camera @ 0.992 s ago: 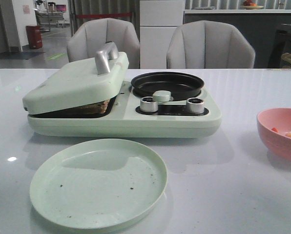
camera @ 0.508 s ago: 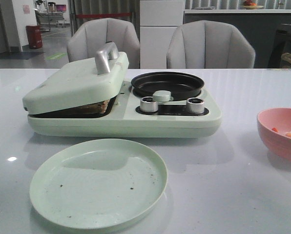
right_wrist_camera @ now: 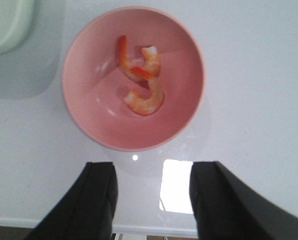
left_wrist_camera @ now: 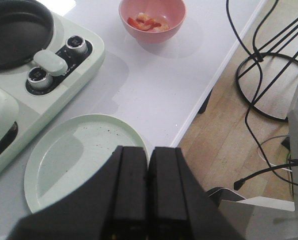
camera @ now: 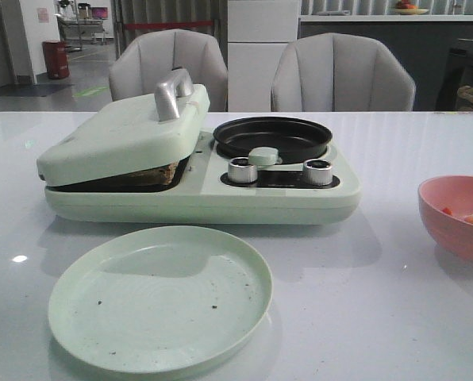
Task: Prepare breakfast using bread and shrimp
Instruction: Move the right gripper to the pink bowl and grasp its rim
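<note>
The bread (camera: 159, 173) shows only as a brown edge under the lowered green lid (camera: 121, 135) of the breakfast maker (camera: 205, 198). Orange-pink curled shrimp (right_wrist_camera: 144, 85) lie in a pink bowl (right_wrist_camera: 89, 115), which also shows at the front view's right edge as the bowl (camera: 447, 230) and in the left wrist view as the bowl (left_wrist_camera: 134, 27) holding shrimp (left_wrist_camera: 148, 22). My right gripper (right_wrist_camera: 151, 167) hangs open above the table just short of the bowl, nothing between its fingers. My left gripper (left_wrist_camera: 149, 152) is shut and empty, above the near rim of the pale green plate (left_wrist_camera: 54, 160). Neither gripper appears in the front view.
The breakfast maker carries a black round pan (camera: 271, 136) and two silver knobs (camera: 241, 170). The green plate (camera: 159, 298) lies in front of it with dark crumbs. Two grey chairs (camera: 344, 75) stand behind the table. The table edge (left_wrist_camera: 209, 90) drops to wooden floor with cables.
</note>
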